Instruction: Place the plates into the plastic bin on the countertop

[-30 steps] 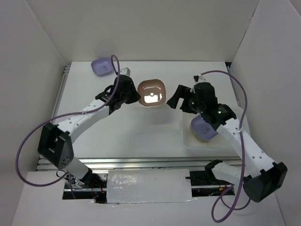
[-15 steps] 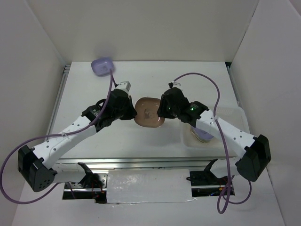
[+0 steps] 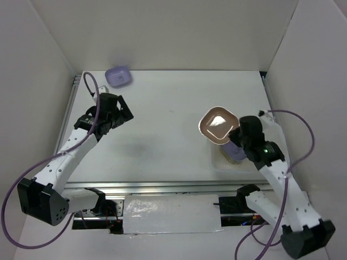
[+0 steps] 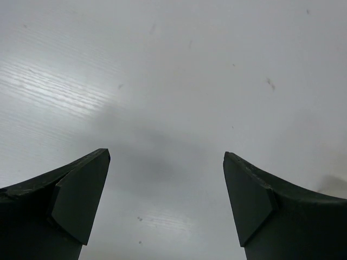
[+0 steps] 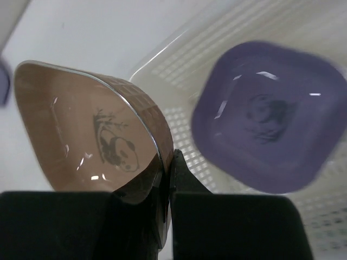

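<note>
Item 1, brown plate (image 5: 97, 135): small rounded-square dish, glossy, panda print in centre. Loc: clear of the countertop (image 3: 173, 119), tilted on edge, hanging just beside the far-left corner of the plastic bin (image 5: 255, 27), not yet inside. Held by your R gripper (image 5: 169, 162), jaws clamped on one rim w/ a finger either side of the wall. Handling, judged: stiff, light, prob. ceramic or melamine, so chip risk if dropped. Glaze looks slick and a thin-rim pinch can let it swing, so lower it flat and close before letting go. Best hold is mid-side of the rim, not a rounded corner. Item 2, purple plate (image 5: 271, 138): same shape, lying on top of a stack of dishes in the bin, face up. You've bare bin floor to its left, or stack on top. Item 3, 2nd purple plate (image 3: 117, 76): far-left corner of the countertop, upright, untouched. Item 4, your L gripper (image 4: 166, 157): jaws wide apart, nothing between them, hovering over bare countertop on the left, near item 3 but apart from it. Approx. status: a stack in, one in hand, one waiting
</note>
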Available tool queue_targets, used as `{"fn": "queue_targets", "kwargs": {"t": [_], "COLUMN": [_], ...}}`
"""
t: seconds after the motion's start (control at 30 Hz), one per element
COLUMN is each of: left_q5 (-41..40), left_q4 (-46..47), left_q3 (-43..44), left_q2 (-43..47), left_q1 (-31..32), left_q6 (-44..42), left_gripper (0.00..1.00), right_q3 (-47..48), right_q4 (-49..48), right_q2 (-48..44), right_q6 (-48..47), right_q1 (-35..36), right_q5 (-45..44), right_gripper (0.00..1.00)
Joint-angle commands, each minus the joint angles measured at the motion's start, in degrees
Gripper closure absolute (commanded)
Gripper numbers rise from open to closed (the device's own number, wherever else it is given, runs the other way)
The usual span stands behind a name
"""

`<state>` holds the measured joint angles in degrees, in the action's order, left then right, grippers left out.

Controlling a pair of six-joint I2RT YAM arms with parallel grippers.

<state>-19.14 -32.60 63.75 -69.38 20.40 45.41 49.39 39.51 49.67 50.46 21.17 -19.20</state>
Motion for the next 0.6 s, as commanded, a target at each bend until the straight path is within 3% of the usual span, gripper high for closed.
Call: {"fn": "queue_targets", "kwargs": {"t": [0.0, 0.17, 0.37, 0.4, 0.43, 0.5, 0.53, 0.57], "left_q5": [2.6, 5.95, 7.18, 7.36, 7.79, 9.11, 9.55, 10.51], "left_q4": [1.22, 0.61, -3.08, -4.22, -4.66, -4.67, -4.58, -4.58], "left_q3": [-0.2, 1.47, 10.95, 12.53, 14.89, 16.93, 18.76, 19.74], "left_q2": [1.19, -1.71, -10.13, -11.2, -12.08, -14.11, -15.42, -16.21], "left_q1": [-4.4, -7.48, -11.87, -12.49, -14.06, -16.17, -16.79, -17.41], "left_q6": [0.74, 0.03, -1.55, -1.46, -1.46, -1.37, -1.37, -1.2], "left_gripper": [0.01, 0.01, 0.01, 0.01, 0.01, 0.01, 0.01, 0.01], "right_q3": [-3.5, -5.35, -4.83, -4.74, -4.56, -3.69, -3.25, -2.29], "right_q4": [4.34, 5.67, 5.49, 5.67, 5.93, 6.46, 6.9, 6.99], "right_q2": [-7.91, -9.59, -9.68, -9.59, -9.68, -9.85, -10.12, -10.38], "right_q6": [0.97, -6.85, -9.05, -9.41, -9.5, -9.59, -9.67, -9.85], "right_q1": [-8.57, -26.12, -32.5, -32.94, -33.21, -33.21, -33.21, -33.21], "right_q5": [-1.11, 4.16, 8.74, 9.61, 10.14, 10.76, 11.02, 11.38], "right_gripper": [1.0, 1.0, 0.86, 0.8, 0.43, 0.1, 0.0, 0.0]}}
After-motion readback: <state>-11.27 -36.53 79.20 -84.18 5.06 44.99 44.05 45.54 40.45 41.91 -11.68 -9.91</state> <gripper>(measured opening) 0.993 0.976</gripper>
